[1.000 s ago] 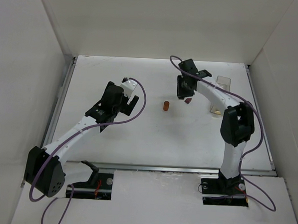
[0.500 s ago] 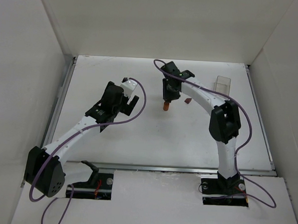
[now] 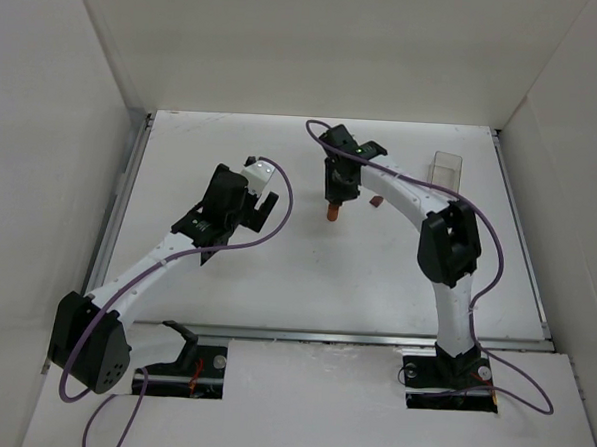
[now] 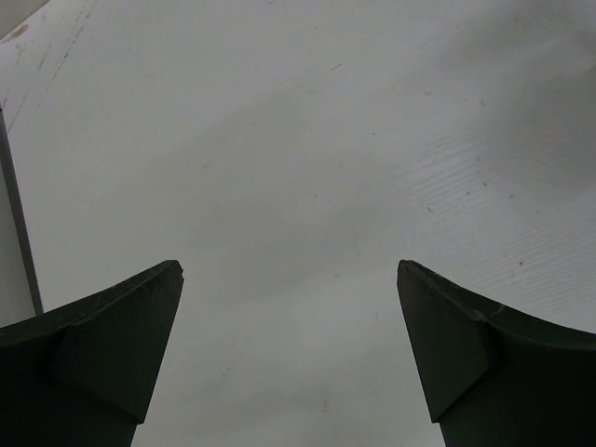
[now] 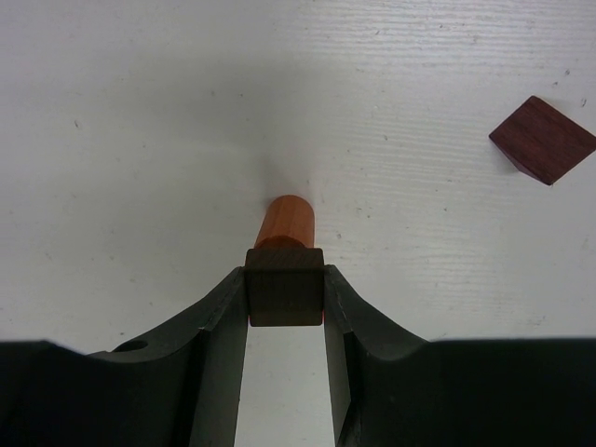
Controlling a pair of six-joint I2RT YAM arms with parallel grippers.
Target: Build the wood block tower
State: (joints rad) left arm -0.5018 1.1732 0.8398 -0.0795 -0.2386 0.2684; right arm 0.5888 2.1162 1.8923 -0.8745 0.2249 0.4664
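My right gripper (image 5: 285, 279) is shut on a dark brown cube-like block (image 5: 285, 286), held right over the upright orange-brown cylinder (image 5: 283, 223). Whether the block touches the cylinder's top I cannot tell. In the top view the right gripper (image 3: 337, 194) hangs over the cylinder (image 3: 332, 213) at mid-table. A second reddish-brown block (image 5: 542, 140) lies on the table to the right, also in the top view (image 3: 376, 201). My left gripper (image 4: 289, 279) is open and empty over bare table, at the left in the top view (image 3: 262, 210).
A clear plastic rectangular container (image 3: 446, 169) stands at the back right. White walls enclose the table on three sides. A metal rail (image 3: 119, 209) runs along the table's left edge.
My right gripper moved left with the dark block, from near the reddish block to over the orange cylinder, and has since held there. The left arm has not moved.
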